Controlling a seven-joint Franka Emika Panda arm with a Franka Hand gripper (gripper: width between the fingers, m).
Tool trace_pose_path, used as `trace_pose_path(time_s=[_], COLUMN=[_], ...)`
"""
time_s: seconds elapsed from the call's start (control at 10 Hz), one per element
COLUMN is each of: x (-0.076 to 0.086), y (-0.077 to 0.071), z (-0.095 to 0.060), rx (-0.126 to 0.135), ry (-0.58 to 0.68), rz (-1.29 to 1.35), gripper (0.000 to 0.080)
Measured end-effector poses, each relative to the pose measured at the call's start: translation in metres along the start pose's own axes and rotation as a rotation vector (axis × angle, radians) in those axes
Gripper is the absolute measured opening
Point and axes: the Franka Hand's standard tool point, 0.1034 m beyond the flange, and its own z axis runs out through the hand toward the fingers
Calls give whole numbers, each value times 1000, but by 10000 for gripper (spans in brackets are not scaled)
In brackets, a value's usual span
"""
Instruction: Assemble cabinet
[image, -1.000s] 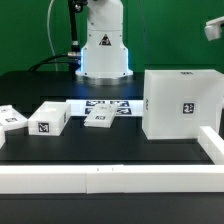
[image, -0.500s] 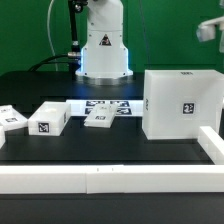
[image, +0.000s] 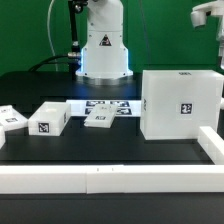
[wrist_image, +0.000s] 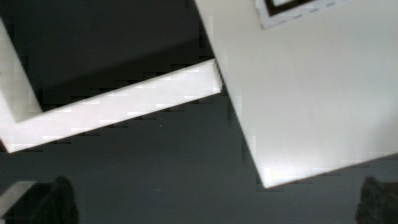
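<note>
Cabinet (image: 180, 102), just one, sits near three small blocks (image: 48, 119); the single end effector (image: 207, 15) hangs spread wide, empty

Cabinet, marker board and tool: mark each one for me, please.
cabinet (image: 163, 108), exterior view, on its front face beside the tag.
marker board (image: 114, 106), exterior view, on its tagged top surface.
tool (wrist_image: 210, 202), wrist view, midway between its two spread fingertips.

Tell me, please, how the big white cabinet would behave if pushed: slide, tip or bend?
The cabinet looks rigid: flat walls, sharp edges. Broad and boxy on the smooth black table, it would probably slide rather than tip.
</note>
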Motion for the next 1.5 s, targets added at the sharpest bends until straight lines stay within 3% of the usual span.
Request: trace_pose_path(time_s=[0.2,0.4,0.5,1.0,1.2,1.5], x=[-5,-25,-37,-40,-72,-82], y=[0,2,1,-1,-4,-6], z=[-5,-20,-20,-15,1,27], rx=[-11,3,14,24,73,114], ry=[-21,-72,-73,-78,-120,-129], rz=[-101,-280,-334,-300,-273,-262], gripper=[796,796,796,796,796,796])
